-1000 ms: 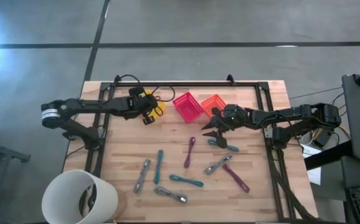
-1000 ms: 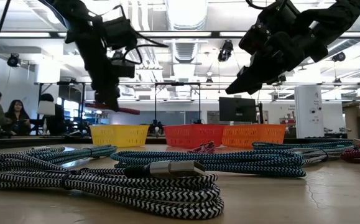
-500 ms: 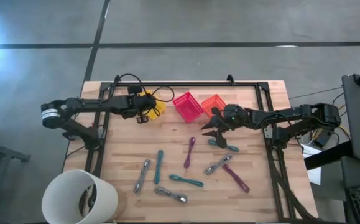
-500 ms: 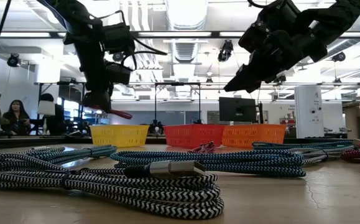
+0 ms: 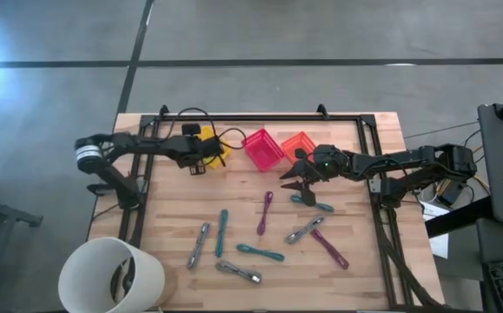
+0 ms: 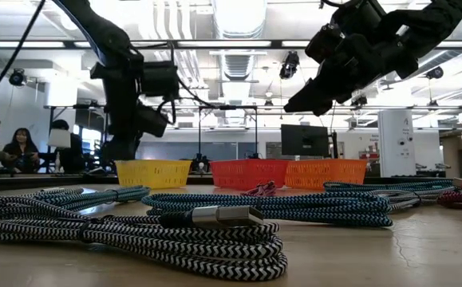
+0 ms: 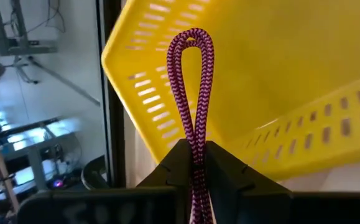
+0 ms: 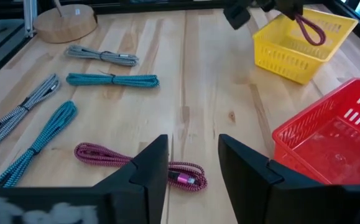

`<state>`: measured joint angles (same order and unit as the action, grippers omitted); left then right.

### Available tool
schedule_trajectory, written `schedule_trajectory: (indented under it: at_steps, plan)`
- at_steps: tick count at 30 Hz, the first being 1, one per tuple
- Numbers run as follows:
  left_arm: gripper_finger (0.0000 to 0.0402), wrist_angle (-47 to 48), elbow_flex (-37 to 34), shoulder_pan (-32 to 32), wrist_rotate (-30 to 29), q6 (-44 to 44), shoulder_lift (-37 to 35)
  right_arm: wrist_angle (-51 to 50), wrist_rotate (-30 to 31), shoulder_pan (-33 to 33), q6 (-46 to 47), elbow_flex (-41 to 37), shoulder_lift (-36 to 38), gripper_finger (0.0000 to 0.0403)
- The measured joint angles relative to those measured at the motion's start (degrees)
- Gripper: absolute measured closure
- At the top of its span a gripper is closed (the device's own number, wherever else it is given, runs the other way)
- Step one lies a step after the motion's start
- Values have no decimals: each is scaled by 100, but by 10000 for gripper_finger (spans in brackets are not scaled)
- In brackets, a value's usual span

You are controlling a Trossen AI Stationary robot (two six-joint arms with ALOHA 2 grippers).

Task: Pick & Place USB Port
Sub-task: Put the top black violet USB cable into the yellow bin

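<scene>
Item one, nearest me in the low view: a black-and-white cable (image 6: 167,227) coiled on the surface (image 5: 355,269), a blue-and-black cable (image 6: 294,206) just behind it.

Item two, mid-surface from above: I count teal, grey and magenta bundled cables spread loose, among them a magenta cable (image 5: 265,212) lying just beside my right gripper (image 5: 290,185).

Item three: right gripper hovers above the surface with its jaws parted and empty, the magenta cable (image 8: 139,163) showing past its fingers (image 8: 150,163).

Item four, far edge: yellow basket (image 5: 213,146), pink basket (image 5: 262,149), orange basket (image 5: 298,143) in a row.

Item five: left gripper (image 5: 196,159) at the yellow basket (image 7: 279,74), jaws closed on a looped purple cable (image 7: 194,93), the loop hanging over the basket's inside.
</scene>
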<state>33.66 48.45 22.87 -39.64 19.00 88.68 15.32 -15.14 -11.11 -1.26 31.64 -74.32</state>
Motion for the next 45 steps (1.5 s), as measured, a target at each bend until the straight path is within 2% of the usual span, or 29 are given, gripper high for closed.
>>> schedule_trajectory:
  at_steps: [9,13,15,19,24,26,34,39,45]
  plan:
    - [367,0,2,43,-169,306,449,-3,0,0,-39,0,0,267]
    - [370,5,3,-38,-785,736,527,-3,0,0,-75,0,0,268]
    - [369,24,47,-42,-884,834,525,-3,0,0,-136,0,0,266]
    - [366,54,171,-63,-717,993,519,-3,0,0,-192,0,0,262]
    - [380,41,267,-211,-607,1962,514,-4,0,0,-223,0,0,265]
    - [381,45,275,-271,-543,2097,514,-5,0,0,-231,0,0,267]
    - [356,32,275,-515,-436,2091,514,-5,0,0,-243,0,0,264]
    - [339,-56,275,-654,-127,1886,512,-5,0,0,-241,0,0,262]
    - [308,-271,293,-692,-325,1851,510,-5,0,0,-234,-2,0,269]
